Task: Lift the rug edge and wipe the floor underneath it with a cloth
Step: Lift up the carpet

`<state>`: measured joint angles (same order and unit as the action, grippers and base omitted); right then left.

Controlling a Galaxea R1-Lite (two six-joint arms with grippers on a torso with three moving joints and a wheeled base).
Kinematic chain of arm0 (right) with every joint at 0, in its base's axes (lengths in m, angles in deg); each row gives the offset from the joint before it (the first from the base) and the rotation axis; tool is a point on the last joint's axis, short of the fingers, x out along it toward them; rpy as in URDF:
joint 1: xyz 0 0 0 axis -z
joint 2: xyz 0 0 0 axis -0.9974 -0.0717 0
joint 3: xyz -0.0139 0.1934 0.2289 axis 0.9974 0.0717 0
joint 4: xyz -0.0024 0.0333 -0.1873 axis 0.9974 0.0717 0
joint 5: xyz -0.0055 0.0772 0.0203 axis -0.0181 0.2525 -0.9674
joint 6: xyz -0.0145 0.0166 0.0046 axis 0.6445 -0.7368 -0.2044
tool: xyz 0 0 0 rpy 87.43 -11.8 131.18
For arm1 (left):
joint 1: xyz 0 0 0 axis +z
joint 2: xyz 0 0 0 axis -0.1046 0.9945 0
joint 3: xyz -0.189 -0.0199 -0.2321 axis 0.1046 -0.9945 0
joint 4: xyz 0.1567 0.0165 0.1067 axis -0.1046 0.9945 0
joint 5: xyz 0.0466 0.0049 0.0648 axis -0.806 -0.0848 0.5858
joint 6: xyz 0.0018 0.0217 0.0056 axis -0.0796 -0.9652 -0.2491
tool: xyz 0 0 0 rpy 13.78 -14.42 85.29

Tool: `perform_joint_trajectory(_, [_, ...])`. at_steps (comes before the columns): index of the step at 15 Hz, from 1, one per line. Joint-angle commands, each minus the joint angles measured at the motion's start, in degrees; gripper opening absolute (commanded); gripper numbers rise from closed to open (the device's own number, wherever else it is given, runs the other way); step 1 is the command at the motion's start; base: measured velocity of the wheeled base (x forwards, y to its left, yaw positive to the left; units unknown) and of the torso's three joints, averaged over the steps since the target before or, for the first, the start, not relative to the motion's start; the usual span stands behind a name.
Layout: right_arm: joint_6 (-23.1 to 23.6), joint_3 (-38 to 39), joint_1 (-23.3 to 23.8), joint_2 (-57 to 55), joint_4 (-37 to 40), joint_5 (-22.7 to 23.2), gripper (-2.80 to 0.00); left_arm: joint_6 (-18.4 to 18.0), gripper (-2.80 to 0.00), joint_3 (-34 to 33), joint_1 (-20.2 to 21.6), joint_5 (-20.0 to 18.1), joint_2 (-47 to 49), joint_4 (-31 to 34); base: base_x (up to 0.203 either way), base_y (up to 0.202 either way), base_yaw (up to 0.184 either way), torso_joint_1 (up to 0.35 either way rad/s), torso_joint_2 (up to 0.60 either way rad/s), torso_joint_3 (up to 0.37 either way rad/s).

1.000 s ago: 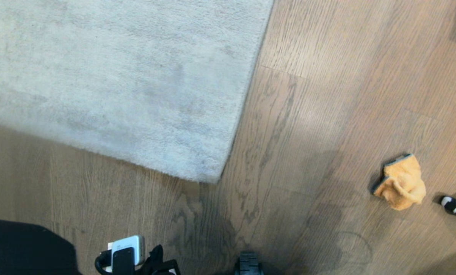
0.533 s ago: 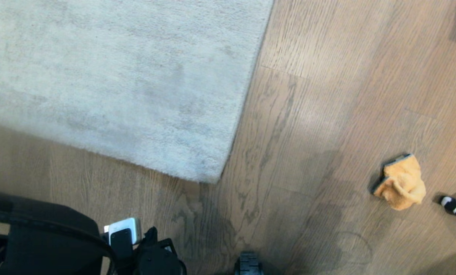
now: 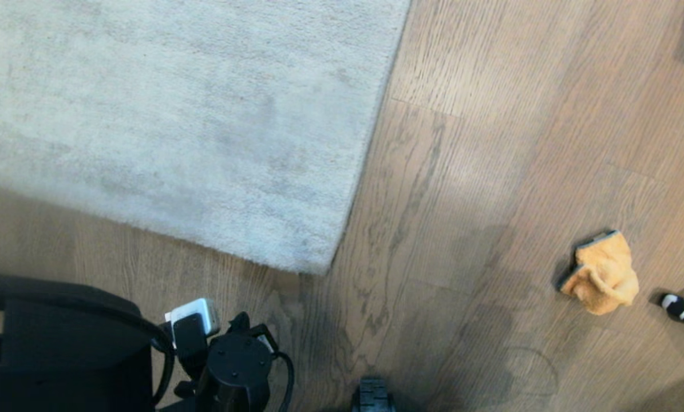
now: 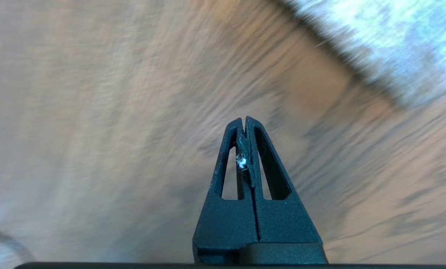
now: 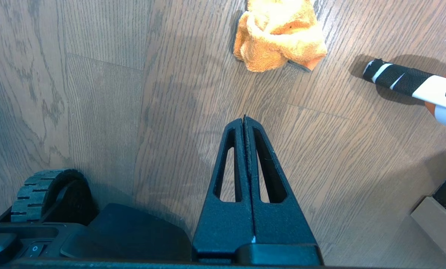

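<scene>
Rug (image 3: 176,126) lies flat on the floor (image 3: 490,143), looks floppy but heavy, so pinch its near corner; soft light cloth (image 3: 602,273) sits well to the right; left end effector (image 4: 244,121) and right end effector (image 5: 244,120) both pressed together, empty.

both claws closed: left claw (image 4: 244,120), right claw (image 5: 244,118).
</scene>
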<state>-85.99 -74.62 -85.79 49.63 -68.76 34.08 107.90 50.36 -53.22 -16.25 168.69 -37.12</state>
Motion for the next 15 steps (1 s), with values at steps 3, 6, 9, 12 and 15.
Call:
perform_joint_trajectory(3, [0.0,0.0,0.0,0.0,0.0,0.0,-2.8,0.2,-2.8,4.6,2.3,-2.8,-0.5,-1.8,0.0,0.0,0.0,0.0,0.0,0.0])
perform_joint_trajectory(6, [0.0,0.0,0.0,0.0,0.0,0.0,-2.8,0.1,-2.8,4.9,2.4,-6.6,-0.2,-3.2,0.0,0.0,0.0,0.0,0.0,0.0])
perform_joint_trajectory(9, [0.0,0.0,0.0,0.0,0.0,0.0,-2.8,0.1,-2.8,5.0,2.6,-8.7,-0.3,-4.0,0.0,0.0,0.0,0.0,0.0,0.0])
perform_joint_trajectory(12, [0.0,0.0,0.0,0.0,0.0,0.0,-2.8,0.1,0.0,4.9,2.5,-8.8,0.1,-3.9,0.0,0.0,0.0,0.0,0.0,0.0])
perform_joint_trajectory(15, [0.0,0.0,0.0,0.0,0.0,0.0,-2.8,0.1,0.0,5.1,2.6,-8.8,1.5,-3.9,0.0,0.0,0.0,0.0,0.0,0.0])
